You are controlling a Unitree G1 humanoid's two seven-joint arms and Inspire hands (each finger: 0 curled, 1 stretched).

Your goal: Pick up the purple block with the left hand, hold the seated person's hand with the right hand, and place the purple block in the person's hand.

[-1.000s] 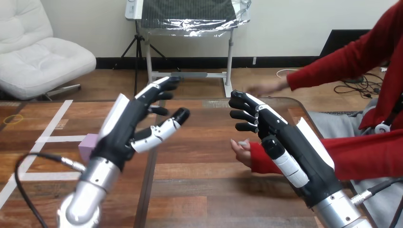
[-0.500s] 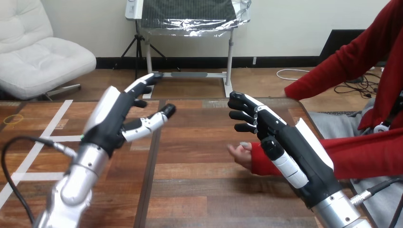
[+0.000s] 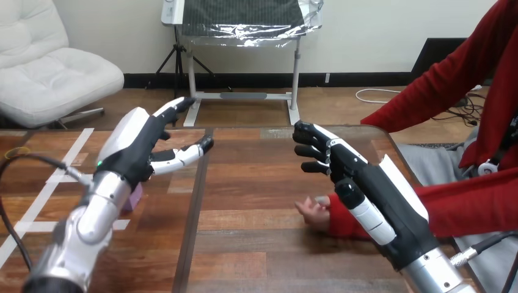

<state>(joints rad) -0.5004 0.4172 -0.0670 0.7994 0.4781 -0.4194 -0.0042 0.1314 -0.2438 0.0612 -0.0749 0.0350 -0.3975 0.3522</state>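
The left hand (image 3: pixel 137 149) and the right hand (image 3: pixel 366 189) are black with white back shells and black-and-white fingers, the 2 forearms (image 3: pixel 85 229) are silver, the block (image 3: pixel 134 198) is purple, and the table (image 3: pixel 256 183) is brown, wood-grained planks crossed by white tape lines (image 3: pixel 61 162).

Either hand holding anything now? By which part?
Nothing held. Left hand is open above the purple block; right hand is open beside the person's hand, not curled round it.
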